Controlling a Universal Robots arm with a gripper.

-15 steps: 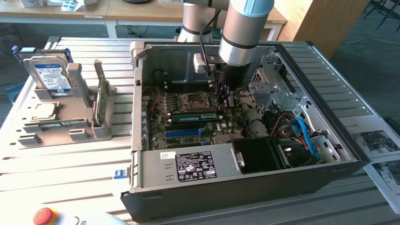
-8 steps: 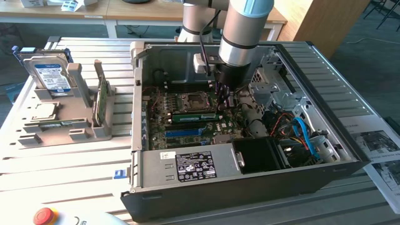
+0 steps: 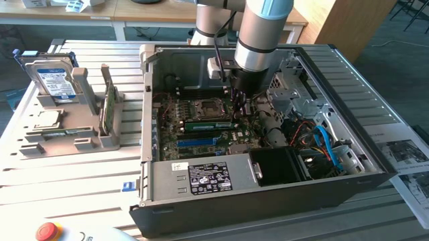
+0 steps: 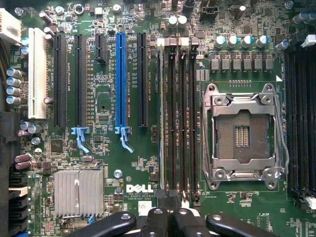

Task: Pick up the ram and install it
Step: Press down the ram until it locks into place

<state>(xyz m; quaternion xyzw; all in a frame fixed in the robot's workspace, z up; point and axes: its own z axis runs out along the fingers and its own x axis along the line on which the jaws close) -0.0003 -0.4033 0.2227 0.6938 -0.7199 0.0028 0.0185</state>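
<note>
The ram (image 3: 206,122) is a thin green stick standing on edge in the memory slot row beside the CPU socket (image 3: 204,108), inside the open computer case. In the wrist view the ram (image 4: 161,123) shows edge-on as a pale line in the slot farthest from the socket (image 4: 242,136). My gripper (image 3: 240,106) reaches down into the case at the ram's end on the exterior view's right. Its black fingers (image 4: 158,222) are shut together just over that end of the slots, gripper (image 4: 170,219). I cannot tell whether they touch the ram.
A grey rack (image 3: 100,138) on the exterior view's left holds a hard drive (image 3: 54,80), a broad green card (image 3: 107,103) and a chip (image 3: 43,119). Case walls (image 3: 144,110), drive cage (image 3: 295,90), cables (image 3: 322,140) and power supply (image 3: 201,178) hem in the motherboard. A blue slot (image 4: 120,79) lies nearby.
</note>
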